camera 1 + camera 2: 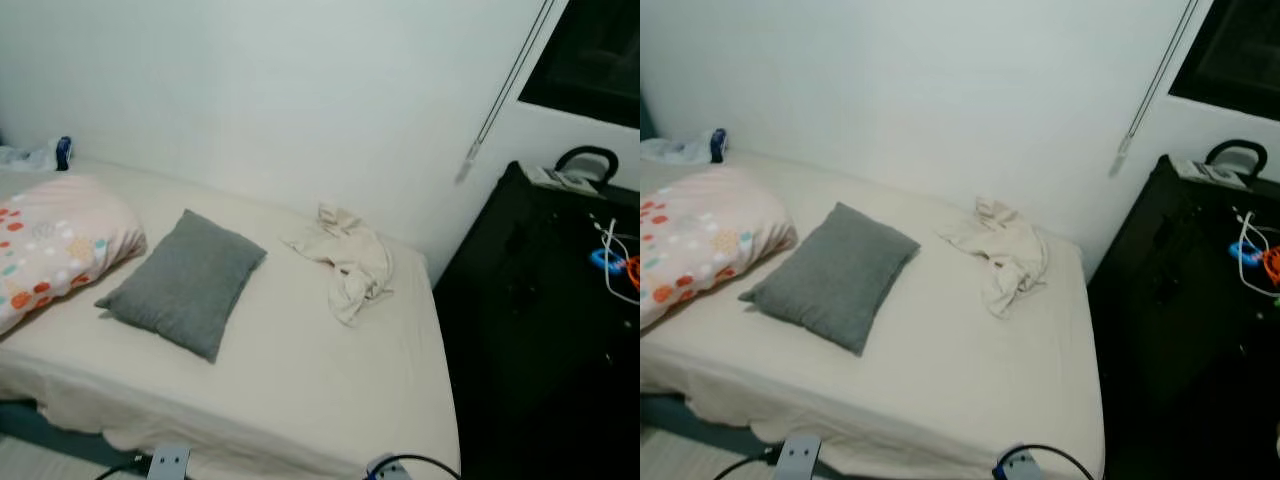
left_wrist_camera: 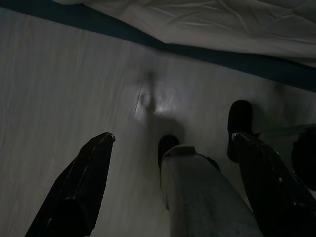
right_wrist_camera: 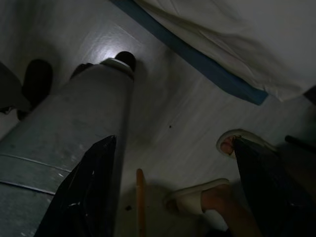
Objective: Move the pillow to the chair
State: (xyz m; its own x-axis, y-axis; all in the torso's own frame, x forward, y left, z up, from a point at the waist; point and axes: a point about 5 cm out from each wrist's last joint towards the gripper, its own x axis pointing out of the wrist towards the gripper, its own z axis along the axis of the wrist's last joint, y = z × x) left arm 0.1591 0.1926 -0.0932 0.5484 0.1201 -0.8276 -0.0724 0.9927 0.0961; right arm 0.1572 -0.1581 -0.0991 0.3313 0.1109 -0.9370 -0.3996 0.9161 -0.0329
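A bed (image 1: pixel 300 400) with a cream sheet runs along the far wall, its blue base showing at the near left. On it lie a grey pillow (image 1: pixel 185 280) left of centre, a pink spotted pillow (image 1: pixel 50 245) close to it at far left, and a crumpled cream cloth (image 1: pixel 350 260) toward the far right. A blue-capped item (image 1: pixel 63 152) and pale bundle (image 1: pixel 25 157) rest in the far left corner.
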